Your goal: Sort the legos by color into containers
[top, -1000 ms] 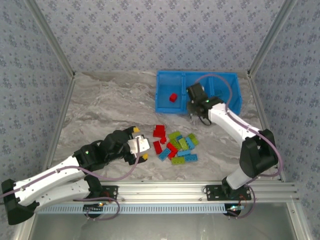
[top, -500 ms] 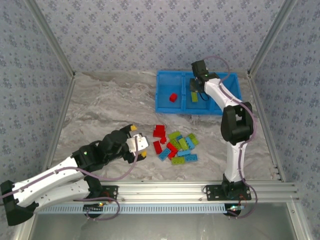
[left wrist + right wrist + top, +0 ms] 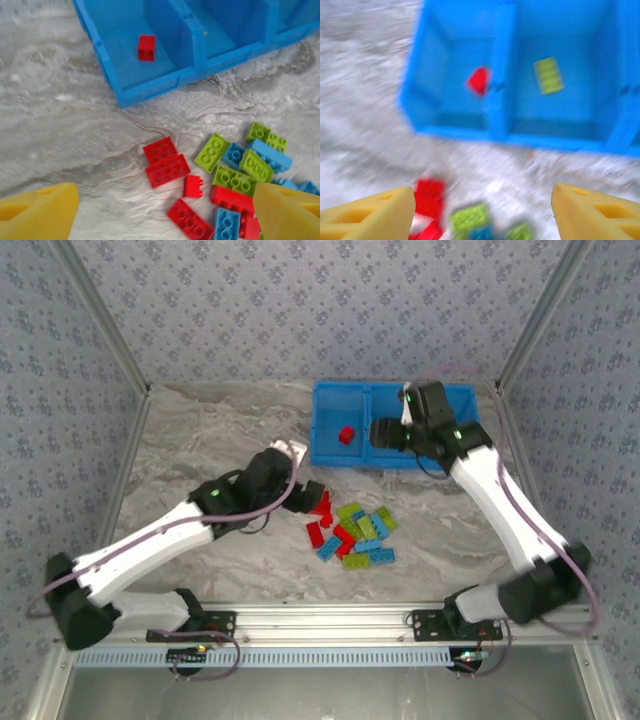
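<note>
since a second ago the left arm has swung up from the near left corner, and the left gripper [image 3: 312, 493] now hangs at the left edge of the loose legos [image 3: 352, 530]. the right arm has shifted over the blue bin [image 3: 330, 455], and a lime green brick [image 3: 548, 75] has come into the middle compartment.

from above, the right gripper [image 3: 382, 433] sits over the middle compartment and covers its floor. a single red brick [image 3: 346, 435] lies in the left compartment. red, lime green and light blue bricks lie mixed in a pile on the marbled table [image 3: 200, 440], near the bin's front wall but not touching it.

the left wrist camera looks down on the pile's left side. its yellow fingertips [image 3: 40, 215] stand wide apart at the bottom corners, released, with nothing gripped; red bricks lie flat on the table below the gap. beyond them the red brick rests in the left compartment.

the right wrist view is blurred. its fingertips [image 3: 370, 215] are also spread wide and empty. the lime green brick lies flat in the middle compartment and the red one in the left. smeared red and green bricks of the pile show at the bottom edge.
</note>
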### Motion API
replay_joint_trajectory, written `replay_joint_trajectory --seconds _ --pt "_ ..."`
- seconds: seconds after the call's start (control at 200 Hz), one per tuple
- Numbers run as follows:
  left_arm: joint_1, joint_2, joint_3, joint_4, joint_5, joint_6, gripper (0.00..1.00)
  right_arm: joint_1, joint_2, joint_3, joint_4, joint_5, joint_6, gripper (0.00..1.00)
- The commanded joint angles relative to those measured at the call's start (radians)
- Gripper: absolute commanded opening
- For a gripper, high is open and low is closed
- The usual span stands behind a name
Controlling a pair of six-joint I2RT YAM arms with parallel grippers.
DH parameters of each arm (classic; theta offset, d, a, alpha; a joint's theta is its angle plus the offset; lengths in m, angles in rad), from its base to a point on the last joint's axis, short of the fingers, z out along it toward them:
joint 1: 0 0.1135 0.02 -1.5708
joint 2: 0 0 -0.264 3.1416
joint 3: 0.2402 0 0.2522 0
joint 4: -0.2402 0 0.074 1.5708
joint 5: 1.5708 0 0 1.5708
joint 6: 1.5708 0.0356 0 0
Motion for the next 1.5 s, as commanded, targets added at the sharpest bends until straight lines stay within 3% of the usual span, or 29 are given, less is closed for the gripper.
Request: replay_joint_trajectory --seconds 0.0,0.155,0.22,0.375,0.52,0.74,0.829,0.954,1.049,1.169,1.274,1.494 --pt "0.03 0.185 0.083 -0.081 0.017 -0.322 0.87 0.078 -0.135 -0.115 -0.113 -0.105 0.042 0.84" --pt "0.037 0.502 0.302 -0.198 -0.019 -0.388 0.87 0.14 -0.263 -0.27 -0.177 -0.057 0.136 1.0" --pt "0.045 0.601 0.36 -0.206 -0.021 -0.382 0.87 0.146 -0.285 -0.316 -0.178 -0.056 0.154 1.0" --pt "0.095 0.746 0.4 -0.133 0.096 -0.402 0.84 0.15 -0.293 -0.366 -0.166 -0.063 0.173 1.0" --pt "0.113 0.794 0.371 -0.094 0.108 -0.403 0.77 0.151 -0.287 -0.361 -0.162 -0.055 0.163 1.0" --pt "0.115 0.817 0.351 -0.056 0.143 -0.363 0.45 0.152 -0.254 -0.358 -0.159 -0.055 0.156 1.0" --pt "0.114 0.781 0.346 -0.051 0.165 -0.359 0.34 0.157 -0.254 -0.357 -0.158 -0.055 0.163 1.0" --pt "0.107 0.668 0.348 -0.051 0.189 -0.355 0.3 0.163 -0.284 -0.355 -0.148 -0.038 0.182 1.0" --pt "0.086 0.589 0.391 -0.049 0.116 -0.324 0.3 0.163 -0.315 -0.353 -0.143 -0.014 0.195 1.0" --pt "0.084 0.593 0.466 0.012 -0.059 -0.245 0.31 0.163 -0.337 -0.35 -0.148 0.016 0.204 1.0" --pt "0.111 0.702 0.577 0.088 -0.164 -0.144 0.31 0.165 -0.342 -0.347 -0.153 0.022 0.208 1.0" --pt "0.167 0.966 0.954 0.065 -0.177 -0.007 0.34 0.168 -0.388 -0.348 -0.179 0.034 0.228 1.0"
